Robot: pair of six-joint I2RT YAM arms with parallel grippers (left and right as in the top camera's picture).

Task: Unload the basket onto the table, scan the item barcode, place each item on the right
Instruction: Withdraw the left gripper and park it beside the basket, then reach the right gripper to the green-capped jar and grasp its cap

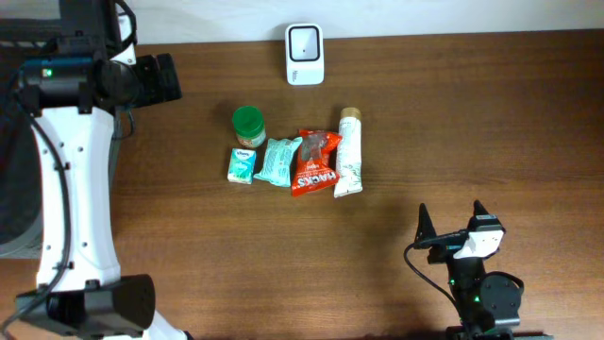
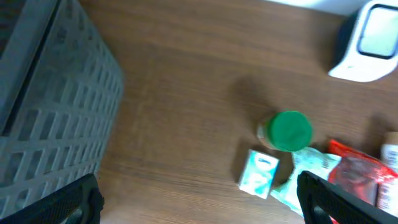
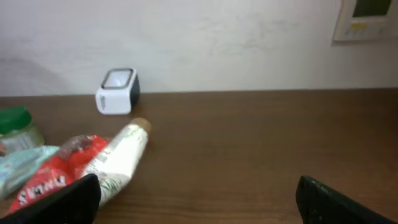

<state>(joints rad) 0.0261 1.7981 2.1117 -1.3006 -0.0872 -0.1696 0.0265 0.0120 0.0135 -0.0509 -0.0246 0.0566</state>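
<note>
Mid-table, your tube lies cap toward the scanner, long axis near-to-far | left gripper spread wide | right gripper spread wide

White left arm, black joints, cables

Overhead: straight down on table. Left wrist: high, angled down beside grey crate. Right wrist: low, level, facing wall. All three share scanner, green-lidded jar.

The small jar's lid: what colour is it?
The lid is green, clearest in the left wrist view.
</note>
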